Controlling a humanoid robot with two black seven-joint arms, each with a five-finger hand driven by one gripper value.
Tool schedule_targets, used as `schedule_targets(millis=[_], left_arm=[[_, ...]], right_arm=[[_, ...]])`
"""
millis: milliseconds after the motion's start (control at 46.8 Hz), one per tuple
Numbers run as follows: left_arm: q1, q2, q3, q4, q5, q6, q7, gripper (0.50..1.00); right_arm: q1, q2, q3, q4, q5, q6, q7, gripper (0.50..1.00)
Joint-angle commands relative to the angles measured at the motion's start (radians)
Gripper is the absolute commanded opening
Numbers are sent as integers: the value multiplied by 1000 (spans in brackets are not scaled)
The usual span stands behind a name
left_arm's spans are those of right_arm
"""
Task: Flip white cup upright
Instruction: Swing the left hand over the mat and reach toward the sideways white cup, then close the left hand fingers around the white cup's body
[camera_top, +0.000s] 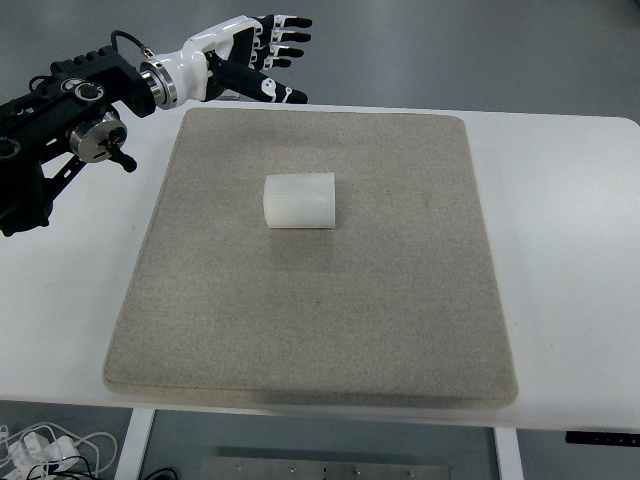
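Away from left hand (255, 60), white cup (299, 201)

You have open beige mat (330, 320) on every side of the white cup (299, 200), the only thing standing on it. The left hand (250, 55), fingers spread, hovers past the mat's far-left corner, well apart from the cup, at the white table's far edge.

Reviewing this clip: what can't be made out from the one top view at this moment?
- White cup on the mat: it lies on its side, but which end is the mouth cannot be told; the ribbed wall hides both ends.
- Left hand: fingers spread, palm side partly hidden by its own fingers.
- Right arm: not in view.
- Cables under the table: cut off by the bottom edge.
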Motion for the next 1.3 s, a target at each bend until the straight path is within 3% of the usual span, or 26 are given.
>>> schedule_targets(millis=[0,150,363,620,876,1004,1282], left_arm=[[-12,45,34,-74,27,-3,56,992],[-45,100,124,-145,135,-44,92,988],[-46,92,144,-163,302,-104,121,988],[-55,54,186,-173,382,-106,164,979],[-56,36,210,-150,457,-103,167,975],[-62,-41,228,-105,459,-101,167,973],[-72,-102,235,-33,494,-96,165,960]], right_arm=[[1,0,0,-1,0,0,0,952],[-1,0,0,-1,0,0,0,952],[1,0,0,-1,0,0,0,952],[-1,0,0,-1,0,0,0,952],[1,0,0,-1,0,0,0,952],[1,0,0,1,0,0,0,952],[-1,0,0,-1,0,0,0,952]])
